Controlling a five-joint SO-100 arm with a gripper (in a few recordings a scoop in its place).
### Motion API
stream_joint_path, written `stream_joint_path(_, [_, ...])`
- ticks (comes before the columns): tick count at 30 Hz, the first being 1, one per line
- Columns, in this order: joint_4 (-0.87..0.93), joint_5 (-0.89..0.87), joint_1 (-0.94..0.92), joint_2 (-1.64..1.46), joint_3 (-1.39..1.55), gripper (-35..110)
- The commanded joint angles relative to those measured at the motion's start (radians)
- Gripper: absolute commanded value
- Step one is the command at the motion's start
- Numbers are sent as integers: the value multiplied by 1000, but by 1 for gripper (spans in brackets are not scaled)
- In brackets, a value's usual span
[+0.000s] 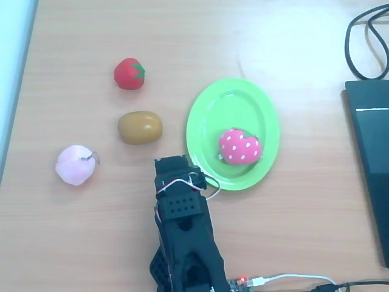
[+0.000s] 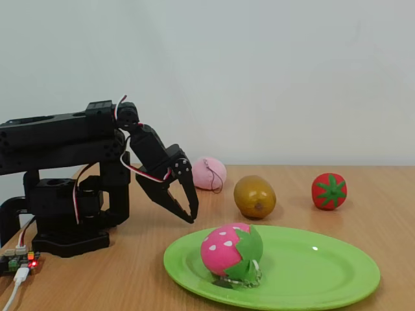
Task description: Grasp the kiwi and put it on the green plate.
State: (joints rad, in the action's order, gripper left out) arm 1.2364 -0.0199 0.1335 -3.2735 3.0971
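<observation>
The kiwi [image 1: 140,127] [image 2: 254,196], a glossy golden-brown egg shape, lies on the wooden table left of the green plate [image 1: 225,100] [image 2: 311,265]. A pink strawberry [image 1: 240,146] [image 2: 231,252] with white dots sits on the plate. My black gripper [image 1: 175,165] [image 2: 190,216] points down just above the table, between the kiwi and the plate's near-left rim. Its fingers meet at the tips and hold nothing. It touches neither the kiwi nor the plate.
A red tomato [image 1: 129,73] [image 2: 329,191] lies beyond the kiwi and a pale pink round fruit [image 1: 75,164] [image 2: 209,173] to its left. A dark laptop [image 1: 369,152] and black cables [image 1: 364,42] occupy the right edge in the overhead view.
</observation>
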Motion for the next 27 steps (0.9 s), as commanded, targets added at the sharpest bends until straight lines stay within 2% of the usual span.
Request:
stream_joint_path(1, [5, -9, 8, -25, 5, -8])
stream_joint_path(27, [-2, -52, 67, -29, -77, -8])
